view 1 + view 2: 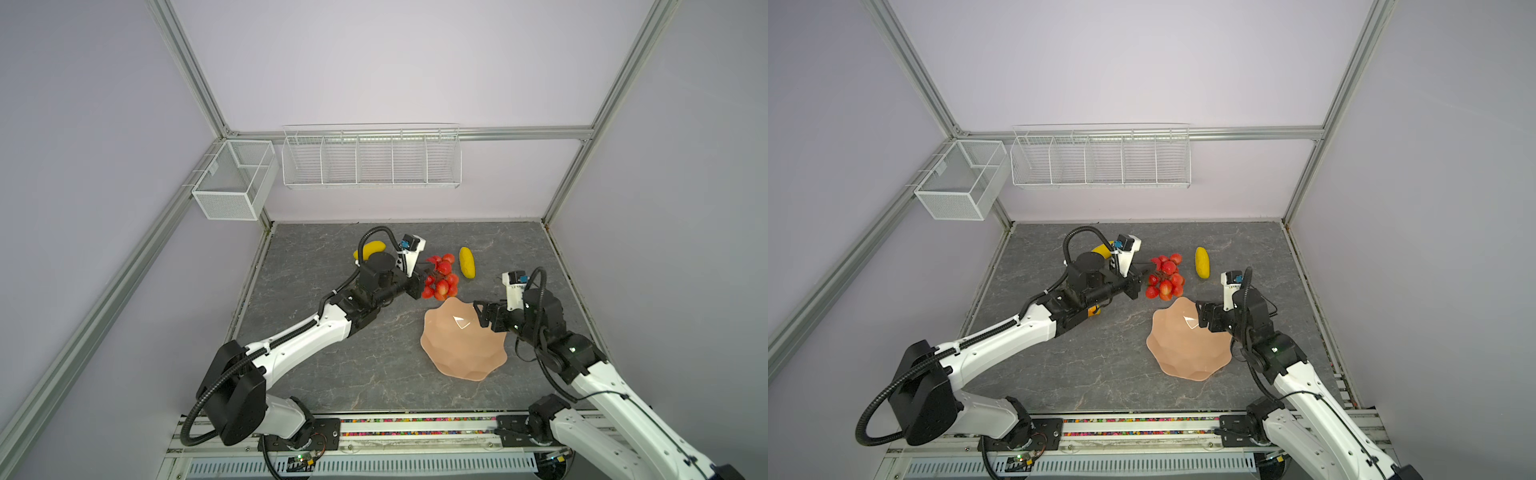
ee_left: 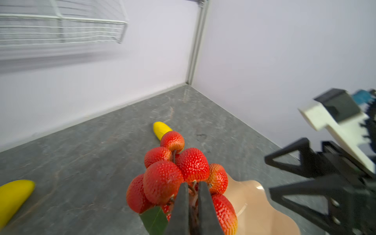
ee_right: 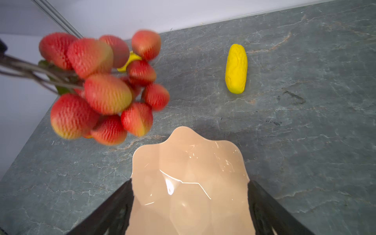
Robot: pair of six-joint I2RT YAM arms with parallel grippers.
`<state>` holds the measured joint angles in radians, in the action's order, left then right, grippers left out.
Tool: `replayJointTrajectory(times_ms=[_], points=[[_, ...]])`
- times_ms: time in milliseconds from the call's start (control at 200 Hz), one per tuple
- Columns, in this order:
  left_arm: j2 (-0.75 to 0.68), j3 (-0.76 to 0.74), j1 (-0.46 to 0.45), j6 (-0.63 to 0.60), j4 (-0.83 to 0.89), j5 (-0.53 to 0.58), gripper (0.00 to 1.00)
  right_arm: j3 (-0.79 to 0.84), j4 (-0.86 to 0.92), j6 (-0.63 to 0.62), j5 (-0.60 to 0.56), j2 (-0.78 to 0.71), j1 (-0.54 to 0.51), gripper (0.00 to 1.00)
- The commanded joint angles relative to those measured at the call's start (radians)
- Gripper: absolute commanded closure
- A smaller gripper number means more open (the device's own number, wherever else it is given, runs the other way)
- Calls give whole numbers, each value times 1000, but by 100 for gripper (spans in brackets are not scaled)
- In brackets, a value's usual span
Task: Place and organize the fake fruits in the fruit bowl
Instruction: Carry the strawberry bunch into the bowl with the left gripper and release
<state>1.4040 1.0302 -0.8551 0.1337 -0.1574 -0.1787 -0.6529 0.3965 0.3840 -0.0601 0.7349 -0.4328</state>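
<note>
My left gripper (image 1: 424, 279) (image 2: 192, 185) is shut on the stem of the red berry bunch (image 1: 441, 277) (image 1: 1166, 277) (image 2: 162, 179) (image 3: 101, 91), which hangs just beyond the far rim of the peach-pink fruit bowl (image 1: 457, 357) (image 1: 1183, 357) (image 3: 183, 154). The bowl holds nothing. My right gripper (image 1: 481, 318) (image 1: 1202, 318) (image 3: 189, 182) is open, its fingers spread over the bowl's right side. One yellow ridged fruit (image 1: 467, 262) (image 3: 236, 69) lies behind the bowl. Another yellow fruit (image 1: 371, 249) (image 2: 14, 195) lies behind the left wrist. A yellow-orange fruit (image 1: 1093, 310) peeks out under the left forearm.
A long white wire basket (image 1: 371, 160) and a white mesh basket (image 1: 235, 178) hang on the back wall, above the table. Pale walls with metal posts close in the grey marbled tabletop (image 1: 374, 374) on three sides. The arms' rail (image 1: 415, 428) runs along the front.
</note>
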Motion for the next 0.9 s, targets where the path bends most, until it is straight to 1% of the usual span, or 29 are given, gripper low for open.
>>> replayJointTrajectory(times_ms=[0, 110, 240, 405, 520, 610, 655, 670, 695, 745, 785, 810, 835, 895], points=[[-25, -15, -78, -7, 72, -70, 100, 28, 119, 52, 37, -66, 8, 11], [-14, -37, -145, 0, 57, -64, 100, 35, 165, 46, 107, -97, 9, 11], [28, -84, -190, 24, -17, -55, 100, 48, 206, 60, 138, -110, 9, 11], [99, -128, -198, 45, -102, -46, 100, 90, 213, 94, 156, -144, 9, 11], [156, -156, -199, 54, -167, -68, 100, 108, 200, 105, 155, -152, 9, 11], [181, -158, -200, 64, -174, -73, 100, 104, 198, 106, 137, -133, 9, 11], [185, -158, -201, 67, -163, -63, 100, 97, 196, 109, 107, -115, 8, 11], [184, -159, -202, 67, -158, -56, 97, 94, 196, 110, 94, -106, 9, 11], [183, -159, -202, 67, -150, -45, 90, 87, 192, 109, 65, -92, 9, 11], [171, -160, -202, 64, -133, -20, 69, 60, 183, 99, 29, -48, 11, 11], [156, -162, -202, 55, -120, 0, 46, 29, 171, 84, 6, -2, 14, 11], [145, -163, -202, 49, -112, 10, 37, 8, 161, 71, -2, 32, 17, 11], [131, -164, -202, 43, -105, 19, 30, -15, 149, 58, -8, 69, 22, 11], [99, -162, -202, 27, -85, 54, 22, -73, 120, 23, -15, 168, 35, 11]])
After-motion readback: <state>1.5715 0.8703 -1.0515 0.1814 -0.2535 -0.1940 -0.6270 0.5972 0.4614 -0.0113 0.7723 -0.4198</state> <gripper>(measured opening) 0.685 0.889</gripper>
